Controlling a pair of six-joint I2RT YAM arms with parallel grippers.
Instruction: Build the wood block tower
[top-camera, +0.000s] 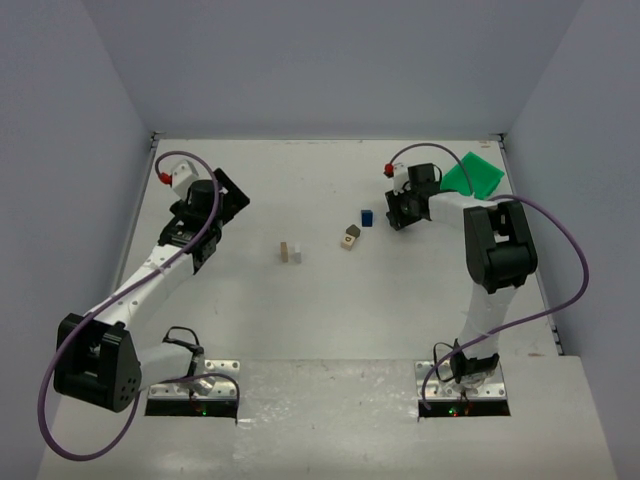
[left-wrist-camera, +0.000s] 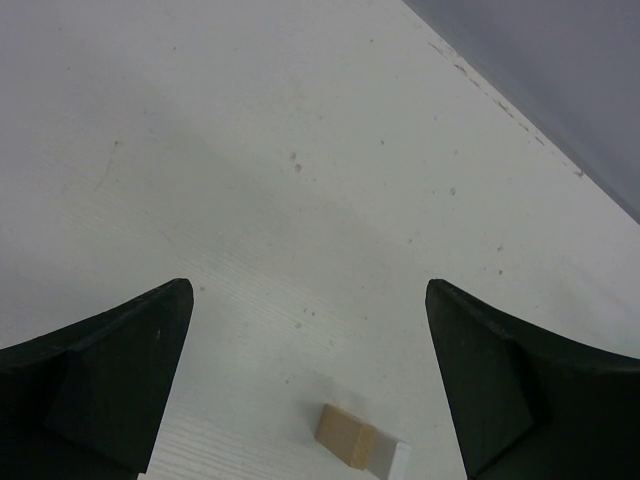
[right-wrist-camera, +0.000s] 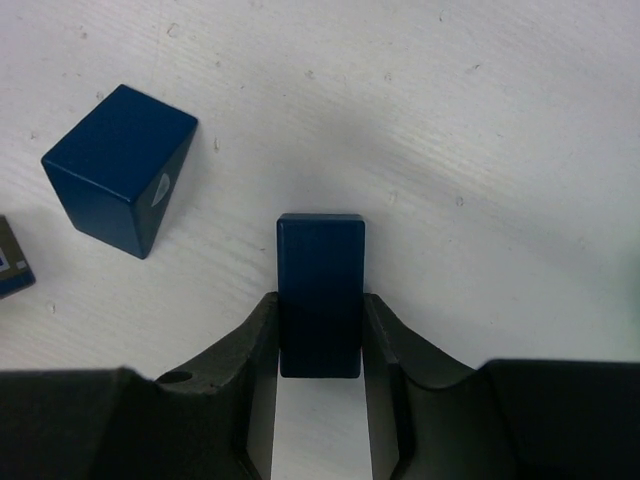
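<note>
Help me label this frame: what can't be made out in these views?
- Right wrist: the near end of the dark blue block is hidden between the fingers of the right gripper. Lifted or resting, cannot tell.
- Right wrist: the brownish block is cut off by the left edge.
- Left wrist: the white block beside the tan block is cut off by the bottom edge.
- Top: the gripper hides the held block.

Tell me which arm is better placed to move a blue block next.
Right: the right end effector has the narrow dark blue block clamped between its fingers, while the left end effector stands open and empty, short of the tan block.
</note>
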